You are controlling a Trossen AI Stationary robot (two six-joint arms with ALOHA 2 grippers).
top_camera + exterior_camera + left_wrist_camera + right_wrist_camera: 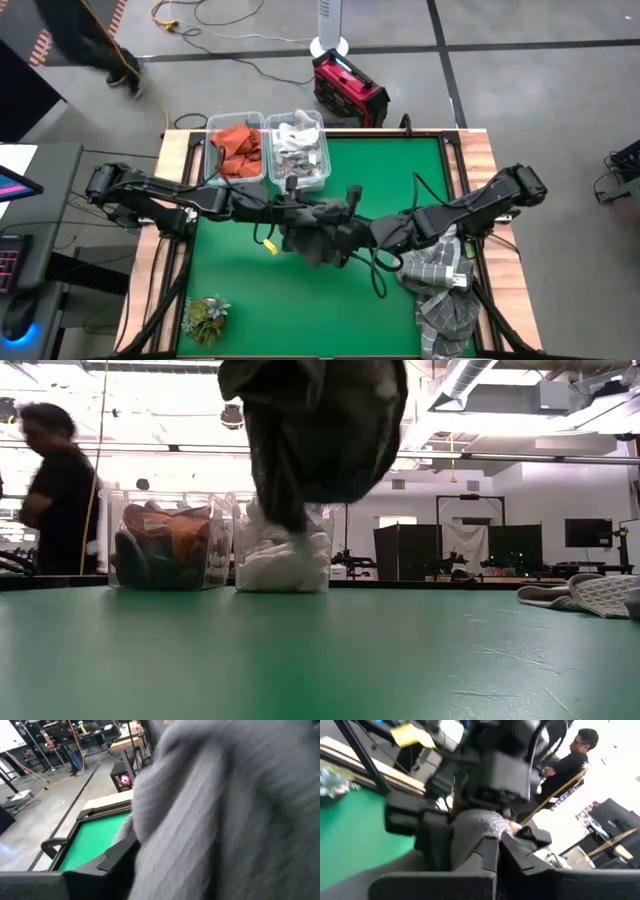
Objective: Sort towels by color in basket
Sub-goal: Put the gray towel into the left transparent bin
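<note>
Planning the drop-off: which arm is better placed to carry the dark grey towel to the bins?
Left, probably. Both grippers meet at the lifted dark grey towel, but the left arm already lies beside the bins; the right arm reaches from the far side.

Two clear bins (236, 150) are seen, one dark grey towel (318, 232), one plaid pile (445, 290) (pieces uncountable), one plant (205, 318).

Both arms reach in from opposite sides and meet over the middle of the table, stretched nearly level. The left gripper (300, 215) and the right gripper (340, 232) sit just beside each other, tips facing, the left still open, the right clamped on the dark grey towel (318, 240), which hangs bunched between and beneath them, clear of the table. From the right wrist, that gripper's fingers (487, 852) pinch the cloth directly before the left gripper's body.
</note>
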